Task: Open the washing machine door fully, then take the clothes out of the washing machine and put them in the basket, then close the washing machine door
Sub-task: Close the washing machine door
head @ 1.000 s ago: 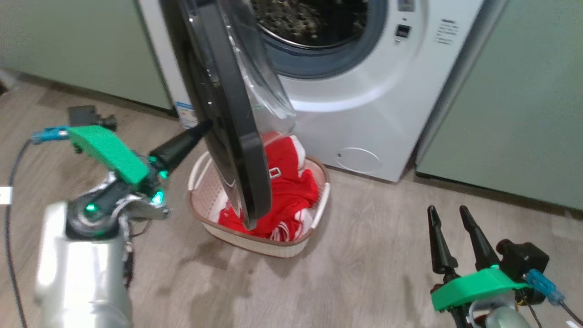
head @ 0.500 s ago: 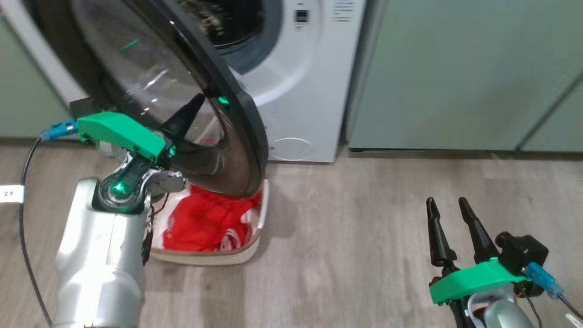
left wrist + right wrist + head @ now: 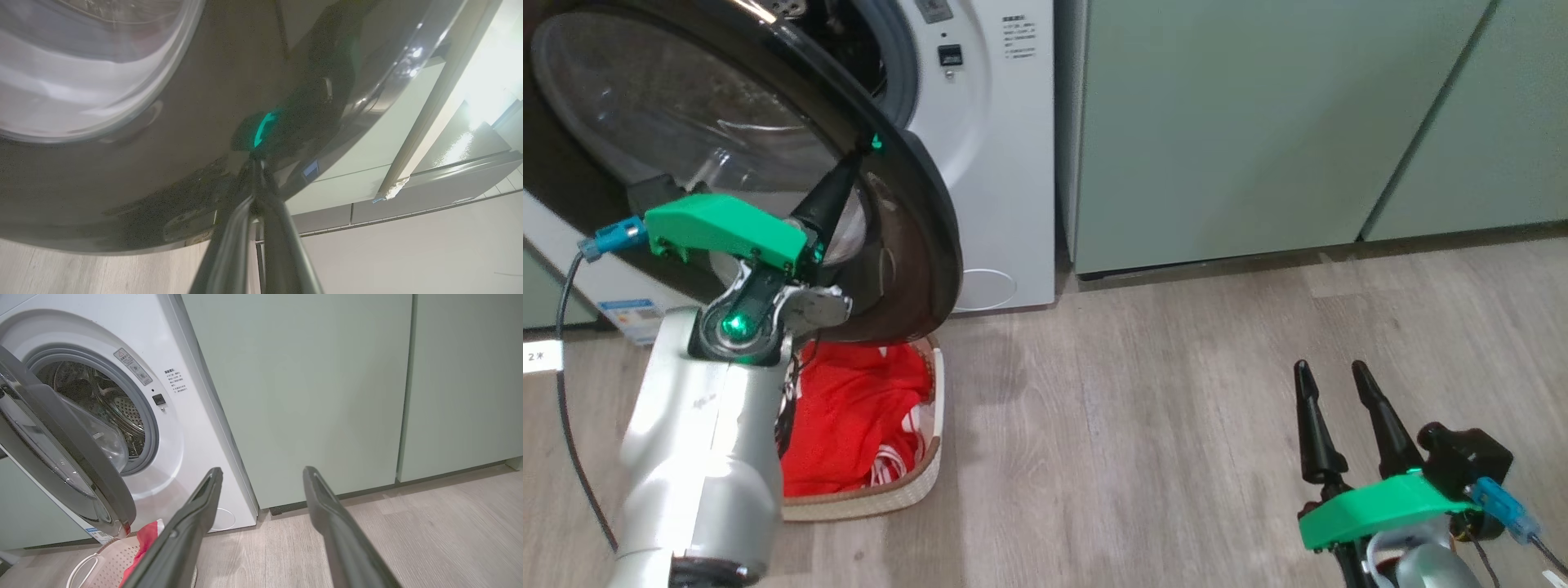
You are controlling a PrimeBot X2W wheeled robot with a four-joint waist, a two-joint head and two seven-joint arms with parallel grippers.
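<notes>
Left gripper point(image 3: 845, 175) has its two fingers pressed together with nothing between them, and the joined tip seems to touch the outer face of the washing machine door point(image 3: 915, 237), on the glossy black rim near its free edge. This door stands partly open, at an angle to the front of the washing machine point(image 3: 1005, 163).

I judge the door as stiff and rather heavy, turning only on its hinge, so it is better to push it than to grasp it. The black rim looks smooth and slippery, and a thin tip can slide on it. The glass bowl in the middle is more fragile, so the rim close to the free edge is the good place for pushing.

Under the lower edge of the door, the basket point(image 3: 915, 482) stands on the floor point(image 3: 1135, 408), near the foot of the machine. The clothes point(image 3: 858, 408) lie in it as a soft, light, red heap.

To the right of the machine are the pale-green cabinet doors point(image 3: 1217, 122). At the lower right, the right gripper point(image 3: 1331, 371) hangs over bare floor with its fingers spread wide and empty, well apart from everything.

Counted: one door, one machine, one basket, two cabinet doors on the right, two grippers. How many garments are in the heap I cannot tell.
</notes>
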